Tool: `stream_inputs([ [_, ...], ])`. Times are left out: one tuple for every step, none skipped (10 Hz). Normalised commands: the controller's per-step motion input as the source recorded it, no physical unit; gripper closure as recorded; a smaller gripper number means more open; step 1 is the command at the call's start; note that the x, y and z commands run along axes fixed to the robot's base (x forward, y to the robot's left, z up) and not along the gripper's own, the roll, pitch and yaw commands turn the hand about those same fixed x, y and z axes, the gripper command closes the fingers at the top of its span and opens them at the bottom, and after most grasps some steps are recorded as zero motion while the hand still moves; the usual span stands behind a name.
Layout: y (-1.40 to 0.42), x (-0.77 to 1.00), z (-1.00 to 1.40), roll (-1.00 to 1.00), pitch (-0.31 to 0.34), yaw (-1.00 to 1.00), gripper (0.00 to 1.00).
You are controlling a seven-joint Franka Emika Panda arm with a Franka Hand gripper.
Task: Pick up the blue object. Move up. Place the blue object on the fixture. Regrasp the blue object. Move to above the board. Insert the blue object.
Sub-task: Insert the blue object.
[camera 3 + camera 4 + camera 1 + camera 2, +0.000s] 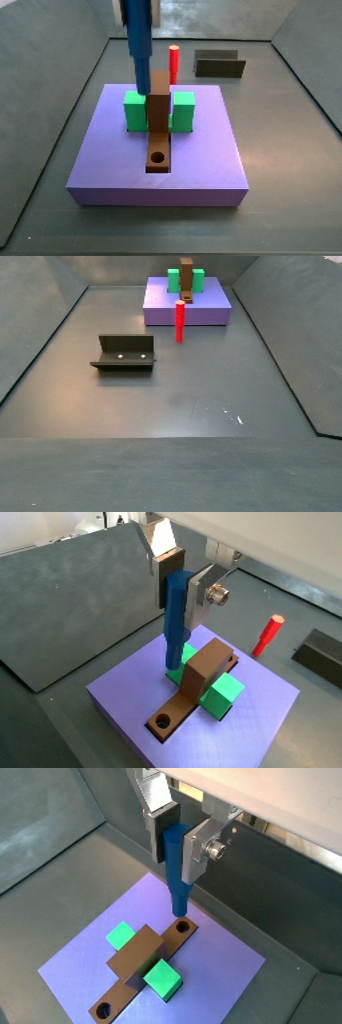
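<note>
Gripper (175, 830) clamps the slim blue cylindrical peg (178, 868) by its upper end, hanging it upright so the tip points at the round hole (181, 926) of the long brown bar board (138, 968); red upright peg (270, 633) stands clear at three o'clock on the desk (201, 386)

red upright peg (181, 320) on floor, purple slab (201, 160), two green blocks (182, 111)
</note>
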Motion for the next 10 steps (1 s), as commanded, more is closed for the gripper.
stream_inputs([
  [-0.20, 0.18, -0.39, 0.02, -0.006, -0.11, 1.00],
  [-0.03, 0.19, -0.57, -0.04, -0.004, -0.20, 1.00],
  [0.00, 0.01, -0.56, -0.19, -0.030, -0.15, 1.00],
  [0.00, 0.02, -0.51, -0.06, -0.021, -0.10, 1.00],
  [-0.01, 0.11, -0.46, 0.00, 0.000, -0.08, 1.00],
  [-0.05, 0.13, -0.37, 0.00, 0.000, -0.07, 1.00],
  [-0.11, 0.15, -0.22, 0.00, 0.001, -0.04, 1.00],
  [-0.22, 0.16, -0.18, 0.00, 0.000, 0.00, 1.00],
  [-0.27, 0.25, -0.22, 0.03, 0.000, 0.00, 1.00],
  [-0.18, 0.25, -0.28, 0.08, 0.000, 0.00, 1.00],
])
